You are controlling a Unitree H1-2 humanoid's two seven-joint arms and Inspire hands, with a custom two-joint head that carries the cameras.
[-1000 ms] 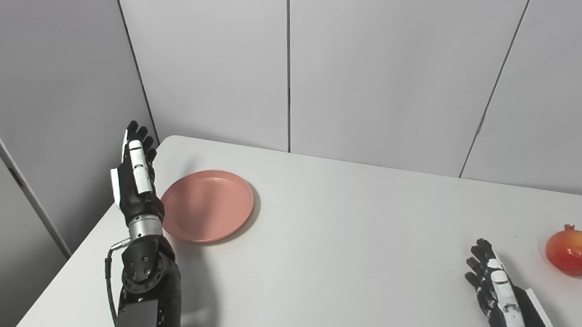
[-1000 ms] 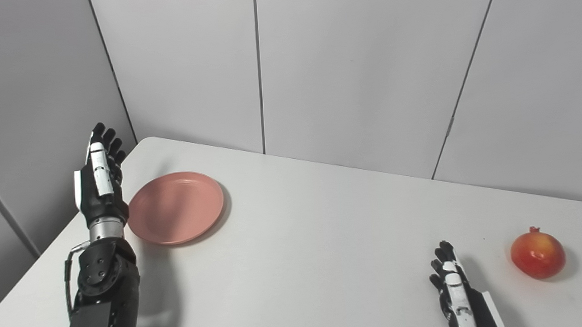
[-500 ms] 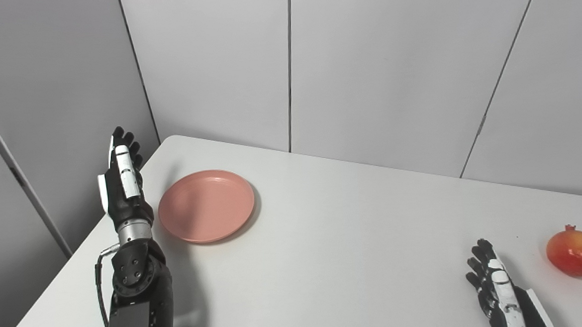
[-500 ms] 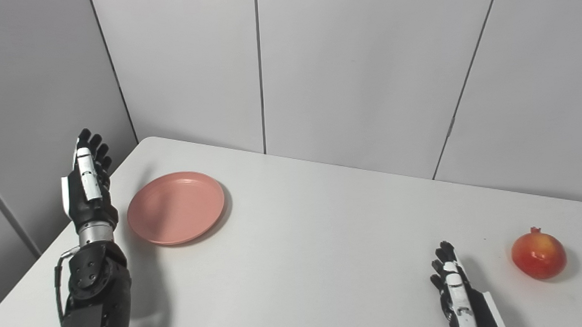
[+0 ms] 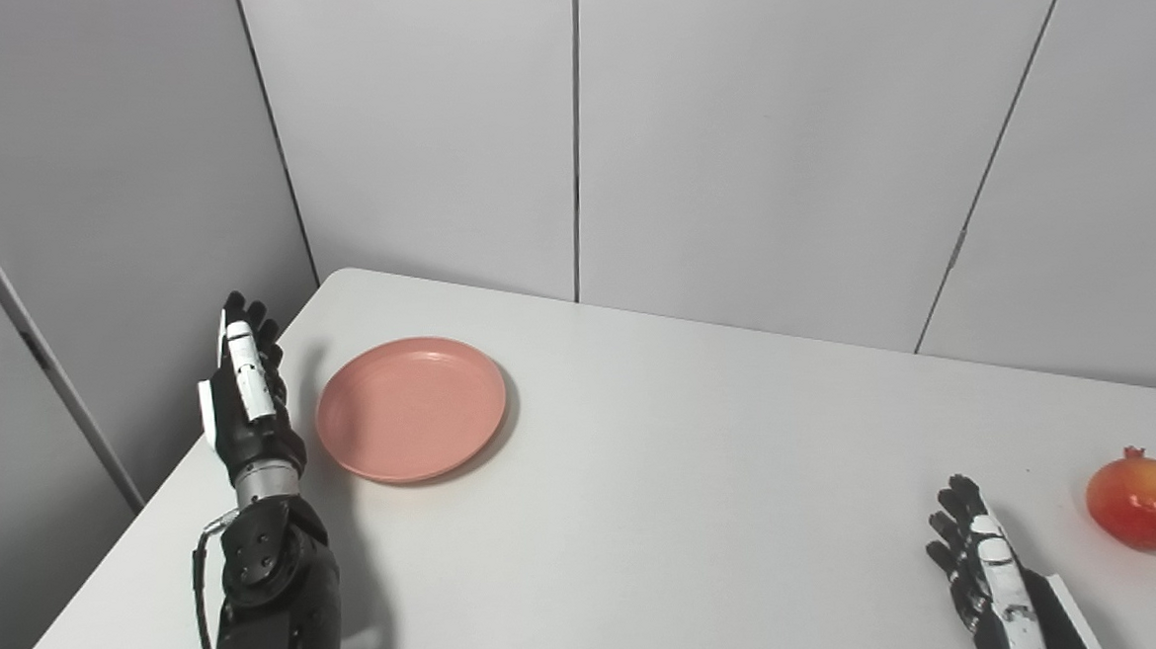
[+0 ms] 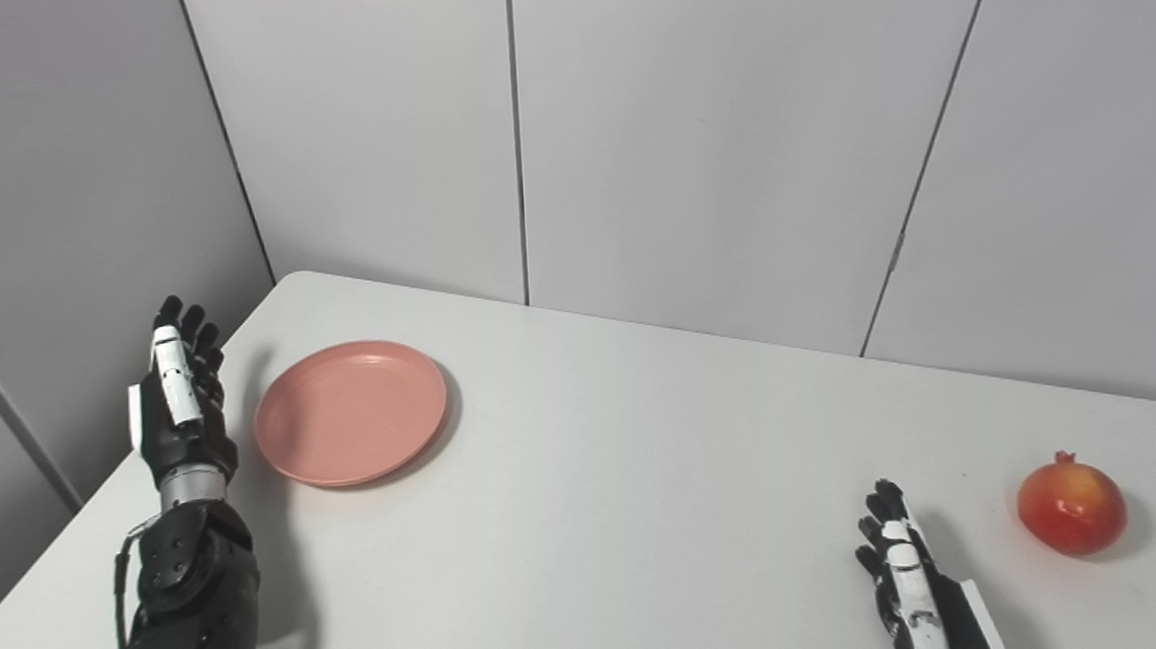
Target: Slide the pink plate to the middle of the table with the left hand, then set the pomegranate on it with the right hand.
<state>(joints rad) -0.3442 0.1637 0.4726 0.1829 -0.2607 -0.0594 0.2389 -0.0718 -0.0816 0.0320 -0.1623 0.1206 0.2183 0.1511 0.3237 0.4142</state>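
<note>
The left robot hand (image 5: 246,401) stood upright above the left edge of the surface (image 5: 665,478), forearm rising from the bottom of the view, fingers extended and pointing up and away from the robot. Its palm side faced the pink plate (image 5: 411,408), which lay flat on the surface just to the right of this hand, with a narrow gap between the two. The right robot hand (image 5: 981,565) rested low at the near right edge of the surface, fingers extended and pointing away from the robot. The pomegranate (image 5: 1141,503) sat on the surface to the right of and slightly beyond this hand, near but not touching.

Compared with one second earlier, the left robot hand had shifted to the left, off the plate's rim, and had dropped lower; half a second earlier it had stood higher at about the same lateral position. The pink plate, the pomegranate and the right robot hand had stayed in place.

The left robot hand was spread wide and held nothing, touching neither plate nor surface as far as visible. The right robot hand was likewise spread, fingers apart, holding nothing.
</note>
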